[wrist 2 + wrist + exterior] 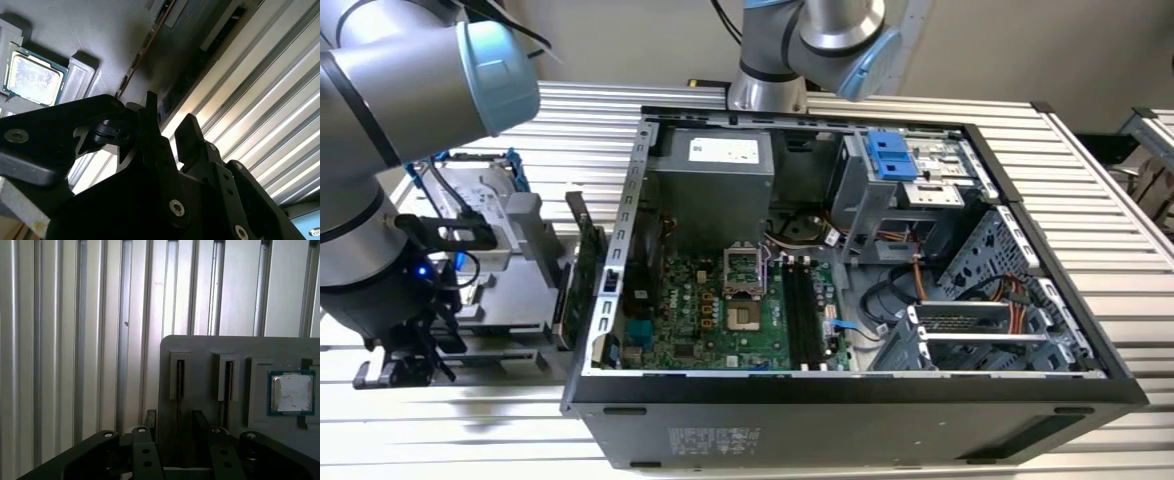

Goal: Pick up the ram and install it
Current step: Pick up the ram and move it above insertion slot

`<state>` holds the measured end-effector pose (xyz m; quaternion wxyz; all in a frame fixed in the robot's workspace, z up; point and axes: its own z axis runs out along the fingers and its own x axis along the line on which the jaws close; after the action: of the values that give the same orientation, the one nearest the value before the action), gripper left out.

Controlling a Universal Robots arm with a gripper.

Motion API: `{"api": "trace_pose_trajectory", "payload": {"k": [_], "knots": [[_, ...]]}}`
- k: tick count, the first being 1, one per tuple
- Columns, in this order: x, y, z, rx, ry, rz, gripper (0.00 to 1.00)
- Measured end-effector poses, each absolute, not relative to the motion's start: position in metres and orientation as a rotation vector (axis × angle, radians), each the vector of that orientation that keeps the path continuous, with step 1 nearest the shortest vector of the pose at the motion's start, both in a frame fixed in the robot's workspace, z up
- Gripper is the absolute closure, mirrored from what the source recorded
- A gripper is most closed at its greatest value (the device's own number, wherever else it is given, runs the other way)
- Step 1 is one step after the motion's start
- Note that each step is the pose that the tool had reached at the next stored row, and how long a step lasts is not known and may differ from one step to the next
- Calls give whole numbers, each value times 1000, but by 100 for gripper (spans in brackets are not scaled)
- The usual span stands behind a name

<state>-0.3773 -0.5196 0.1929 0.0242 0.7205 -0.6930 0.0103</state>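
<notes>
In the first wrist view, two ram sticks stand edge-on in slots of a grey holder (210, 347), one ram (179, 380) in line with the gap between my fingers and the other (227, 381) beside it. My gripper (175, 421) is open, its black fingers (150, 419) apart and nothing clamped between them. In the second wrist view the gripper (170, 122) points at the same holder, where a ram (145, 50) shows as a thin brown-green edge. In the exterior view the gripper (403, 362) hangs low beside the computer case, at the exterior view's left.
A square metal-topped processor chip (292, 394) (32, 77) lies in the holder near the ram slots. The open computer case (854, 390) holds the green motherboard (720, 320) with black memory slots (803, 310). A second arm's base (774, 60) stands behind it. The table (60, 340) is ribbed metal.
</notes>
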Motion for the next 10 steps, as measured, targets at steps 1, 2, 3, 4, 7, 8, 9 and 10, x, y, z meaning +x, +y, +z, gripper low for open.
{"api": "trace_pose_trajectory", "payload": {"k": [1,2,3,4,7,8,9,10], "knots": [[-377,-520,193,2229,-2144,32,0],[-377,-520,193,2229,-2144,32,0],[-377,-520,193,2229,-2144,32,0],[-377,-520,193,2230,-2144,31,0],[-377,-520,193,2235,-2145,26,0],[-377,-520,193,2237,-2144,26,0],[-377,-520,193,2237,-2143,26,0],[-377,-520,193,2237,-2143,26,0]]}}
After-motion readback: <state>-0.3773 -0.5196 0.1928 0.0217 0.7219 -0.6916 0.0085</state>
